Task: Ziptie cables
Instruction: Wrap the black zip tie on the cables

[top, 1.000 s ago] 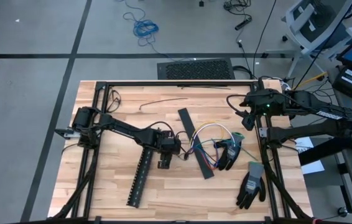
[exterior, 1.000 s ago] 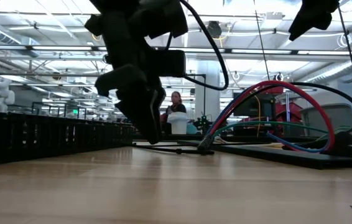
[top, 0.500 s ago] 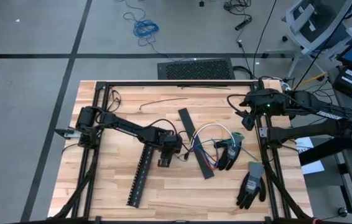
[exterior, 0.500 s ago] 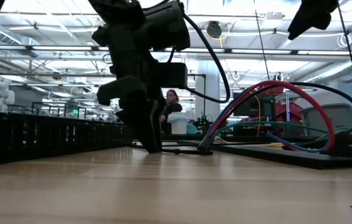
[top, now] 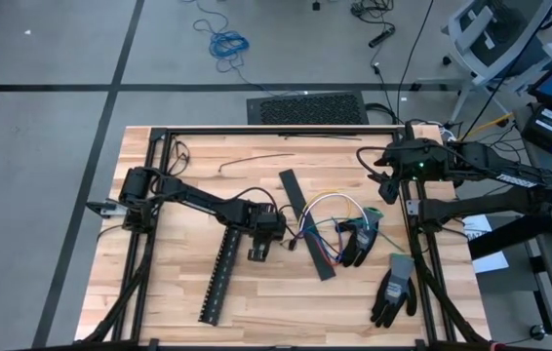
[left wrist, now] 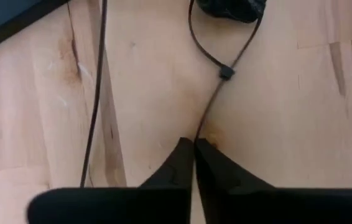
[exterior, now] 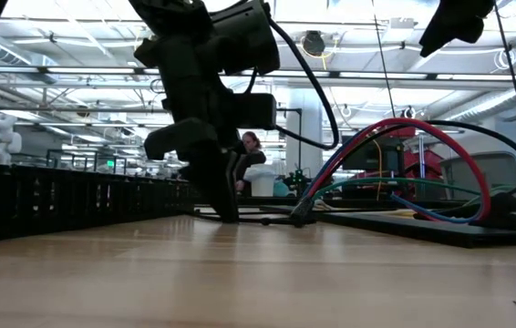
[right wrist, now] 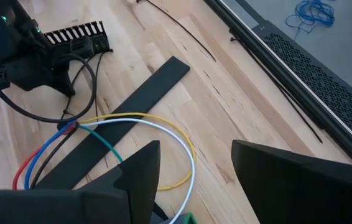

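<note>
Closing within the last second, the left tool [left wrist: 194,147] now pinches a thin black zip tie [left wrist: 210,62] flat on the desk [top: 169,292], mid-frame in the high view. That looks like the grip for pulling it tight around the cables [top: 327,222]; the right tool [right wrist: 194,168] waits spread at upper right.

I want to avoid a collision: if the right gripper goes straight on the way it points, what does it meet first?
Probably the cables: their yellow and white loop lies straight ahead of the open right gripper in its wrist view. Depth is unclear; the table lies beyond.
</note>
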You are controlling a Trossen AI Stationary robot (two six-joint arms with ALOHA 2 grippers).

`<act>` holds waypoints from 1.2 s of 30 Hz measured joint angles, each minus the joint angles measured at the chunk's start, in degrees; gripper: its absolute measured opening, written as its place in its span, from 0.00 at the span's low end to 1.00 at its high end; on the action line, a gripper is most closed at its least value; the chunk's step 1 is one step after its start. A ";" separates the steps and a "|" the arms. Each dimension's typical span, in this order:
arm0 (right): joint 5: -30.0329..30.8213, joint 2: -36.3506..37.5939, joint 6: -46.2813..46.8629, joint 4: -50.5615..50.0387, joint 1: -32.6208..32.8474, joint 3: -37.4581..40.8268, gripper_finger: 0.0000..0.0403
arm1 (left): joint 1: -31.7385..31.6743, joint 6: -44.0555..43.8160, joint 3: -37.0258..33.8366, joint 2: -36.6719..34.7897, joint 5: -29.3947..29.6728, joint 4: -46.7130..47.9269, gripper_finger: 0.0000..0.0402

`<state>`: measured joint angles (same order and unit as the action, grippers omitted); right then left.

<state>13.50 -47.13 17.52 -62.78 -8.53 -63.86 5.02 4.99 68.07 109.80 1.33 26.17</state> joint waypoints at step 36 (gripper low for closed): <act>0.00 0.00 -0.44 1.03 0.00 0.00 0.48 | 0.24 -11.18 6.01 0.09 -16.54 11.46 0.00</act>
<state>13.50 -47.14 17.08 -61.76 -8.54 -63.86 5.26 -6.19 74.08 109.89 -15.21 37.63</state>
